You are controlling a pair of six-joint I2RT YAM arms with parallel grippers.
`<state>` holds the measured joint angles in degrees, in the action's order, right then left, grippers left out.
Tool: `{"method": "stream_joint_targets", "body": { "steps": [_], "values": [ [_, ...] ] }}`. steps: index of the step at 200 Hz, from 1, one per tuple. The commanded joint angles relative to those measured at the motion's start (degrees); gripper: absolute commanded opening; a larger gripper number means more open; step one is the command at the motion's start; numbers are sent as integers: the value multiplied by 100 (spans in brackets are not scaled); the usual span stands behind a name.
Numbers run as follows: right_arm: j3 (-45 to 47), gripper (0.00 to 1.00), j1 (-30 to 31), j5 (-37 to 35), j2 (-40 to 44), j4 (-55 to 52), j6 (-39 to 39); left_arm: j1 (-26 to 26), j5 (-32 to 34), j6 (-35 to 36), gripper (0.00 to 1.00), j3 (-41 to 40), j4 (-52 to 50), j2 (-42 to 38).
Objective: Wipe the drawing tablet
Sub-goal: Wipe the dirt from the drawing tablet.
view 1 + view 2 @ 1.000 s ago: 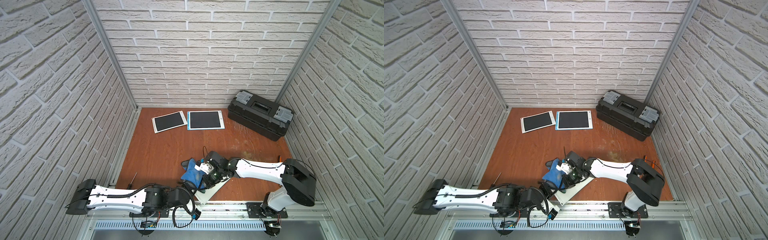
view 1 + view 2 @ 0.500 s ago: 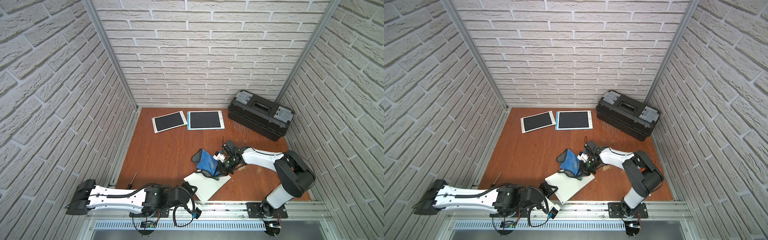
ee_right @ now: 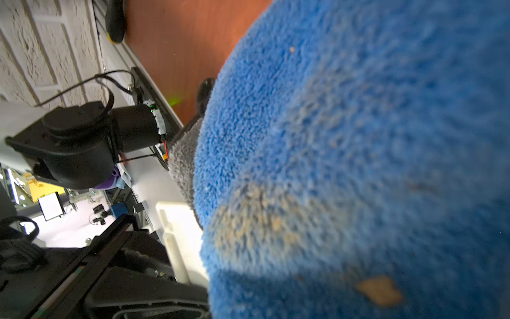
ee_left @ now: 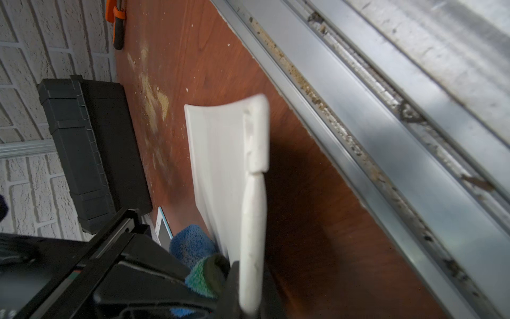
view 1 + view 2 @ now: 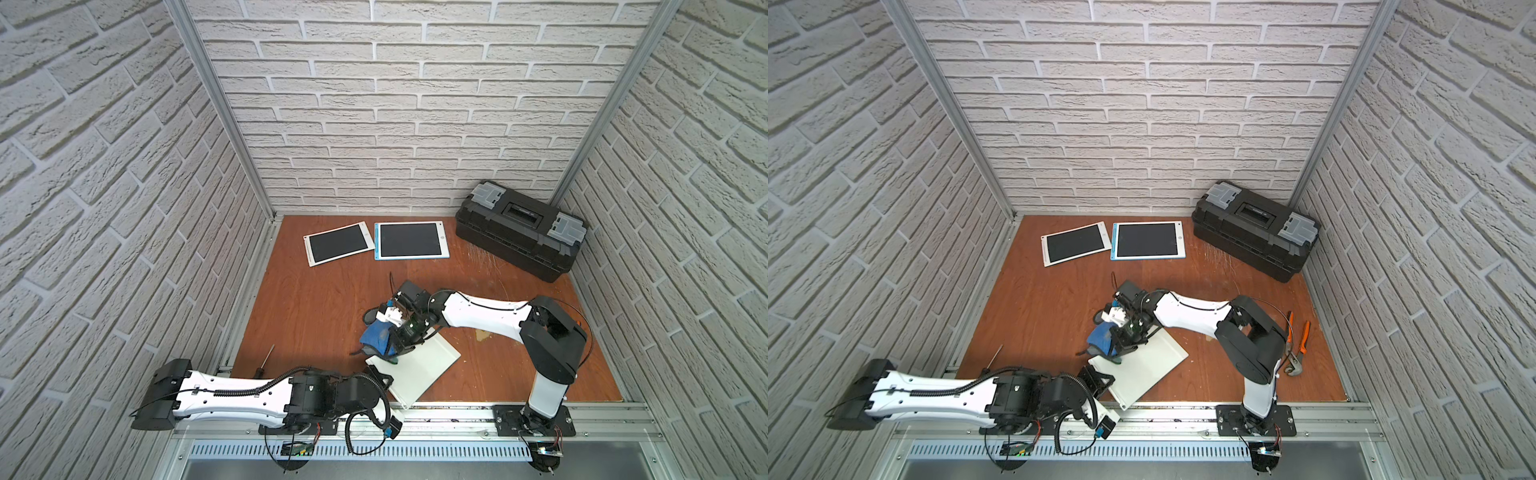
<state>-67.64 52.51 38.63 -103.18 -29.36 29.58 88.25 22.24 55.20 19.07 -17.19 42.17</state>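
From above, in a top view: drawing tablet (image 5: 419, 368) held tilted off the tabletop (image 5: 324, 299), well apart from the black toolbox (image 5: 519, 237), white face up with no dark screen showing. Clamped on the tablet edge farthest from the toolbox: left gripper (image 5: 387, 381). Pinched together on a blue cloth (image 5: 376, 337) bunched over a tablet corner: right gripper (image 5: 395, 345). From the left wrist: thick raised rim (image 4: 255, 154) running into the jaws, cloth touching the slab just beside them, toolbox beyond. From the right wrist: mostly blue pile, soiled with tan specks, lying against the white slab. Looks thin, stiff and light, smooth enough to skid under a wipe. Best pinned by that rim, clear of the wiped face, with gentle pressure for fear of a screen underneath.
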Motion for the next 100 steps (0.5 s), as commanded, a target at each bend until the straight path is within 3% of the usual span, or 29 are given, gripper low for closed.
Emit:
{"method": "stream_joint_targets", "body": {
  "steps": [1,54,100],
  "values": [
    [684,3,689,1,338,-249,52,-54,219,228,0,46,340,-25],
    [2747,3,657,-513,1717,103,448,-93,225,228,0,62,338,-17],
    [3695,3,-363,-479,2106,124,242,-91,255,211,0,113,293,-39]
  ]
}}
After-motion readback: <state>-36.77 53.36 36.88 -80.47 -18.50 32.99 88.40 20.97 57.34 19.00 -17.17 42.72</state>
